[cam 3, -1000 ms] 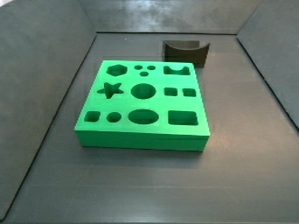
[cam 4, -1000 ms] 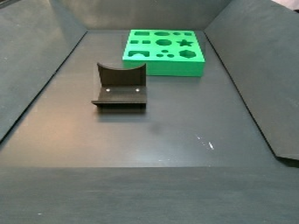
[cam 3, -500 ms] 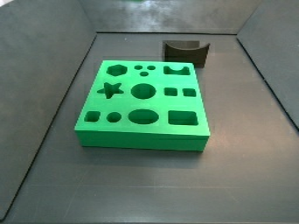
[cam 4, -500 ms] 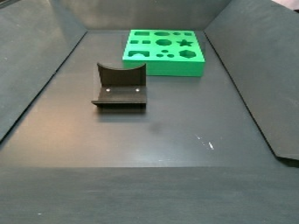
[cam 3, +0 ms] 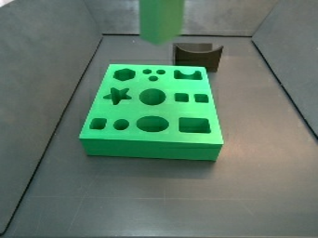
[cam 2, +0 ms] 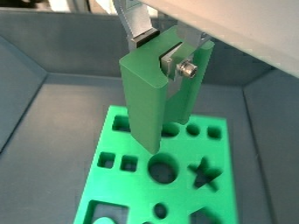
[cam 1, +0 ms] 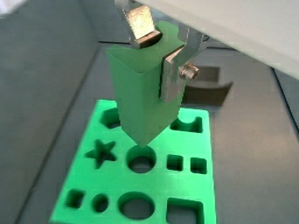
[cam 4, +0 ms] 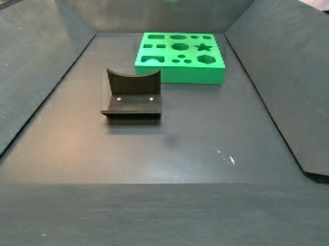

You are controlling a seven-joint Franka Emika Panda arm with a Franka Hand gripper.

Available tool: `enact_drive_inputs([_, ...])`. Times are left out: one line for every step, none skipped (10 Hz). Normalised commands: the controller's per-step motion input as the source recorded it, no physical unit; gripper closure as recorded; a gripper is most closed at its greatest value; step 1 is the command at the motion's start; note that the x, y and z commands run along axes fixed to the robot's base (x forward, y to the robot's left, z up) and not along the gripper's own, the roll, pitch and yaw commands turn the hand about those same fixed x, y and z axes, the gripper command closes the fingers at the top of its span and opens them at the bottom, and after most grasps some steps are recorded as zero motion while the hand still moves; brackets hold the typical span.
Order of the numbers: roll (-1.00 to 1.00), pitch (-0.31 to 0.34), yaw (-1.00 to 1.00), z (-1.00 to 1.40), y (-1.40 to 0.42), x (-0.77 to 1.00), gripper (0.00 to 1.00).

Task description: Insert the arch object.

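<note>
My gripper (cam 1: 158, 51) is shut on the arch object (cam 1: 146, 87), a long green block with a curved notch in its upper end. The silver fingers (cam 2: 181, 66) clamp it on two sides. It also shows in the other wrist view (cam 2: 152, 96). It hangs upright, high above the green board (cam 1: 187, 179) with shaped holes. In a side view the piece (cam 3: 162, 19) shows at the top edge, above the board's far end (cam 3: 149, 149). The board's arch-shaped hole (cam 3: 189, 75) lies at its far right corner. In the other side view the gripper is out of frame.
The dark fixture (cam 3: 196, 56), an L-shaped bracket with a notched top, stands beyond the board, and shows again in a side view (cam 4: 131, 96) and a wrist view (cam 1: 208, 87). Grey walls surround the dark floor. The board (cam 4: 193, 77) lies toward one end.
The green arch piece has come into view at the top of a side view; half a second ago it was not there. Board and fixture have not moved.
</note>
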Motion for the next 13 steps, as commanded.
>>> enact_drive_inputs([0.05, 0.041, -0.23, -1.0, 0.66, 0.33, 1.0])
enact_drive_inputs([0.04, 0.034, -0.25, -1.0, 0.64, 0.37, 1.0])
enact_drive_inputs([0.03, 0.0, -0.35, -0.84, 0.49, 0.45, 1.0])
enact_drive_inputs([0.05, 0.0, -0.51, -0.7, 0.29, 0.54, 1.0])
enact_drive_inputs([0.04, -0.001, -0.68, -0.48, 0.15, 0.52, 1.0])
enact_drive_inputs([0.03, -0.031, -0.83, -0.41, 0.07, 0.35, 1.0])
enact_drive_inputs([0.0, -0.123, -0.92, -0.28, 0.02, 0.16, 1.0])
enact_drive_inputs([0.0, -0.196, -0.9, -0.18, 0.03, 0.13, 1.0])
enact_drive_inputs([-0.15, -0.409, -0.66, 0.0, 0.2, 0.22, 1.0])
enact_drive_inputs([-0.28, -0.5, -0.52, 0.0, 0.25, 0.25, 1.0])
enact_drive_inputs([-0.28, -0.499, -0.49, 0.0, 0.22, 0.13, 1.0])
enact_drive_inputs([-0.05, -0.28, -0.8, -0.27, 0.1, 0.0, 1.0])
enact_drive_inputs([0.01, -0.001, -1.0, -0.39, 0.0, 0.0, 1.0])
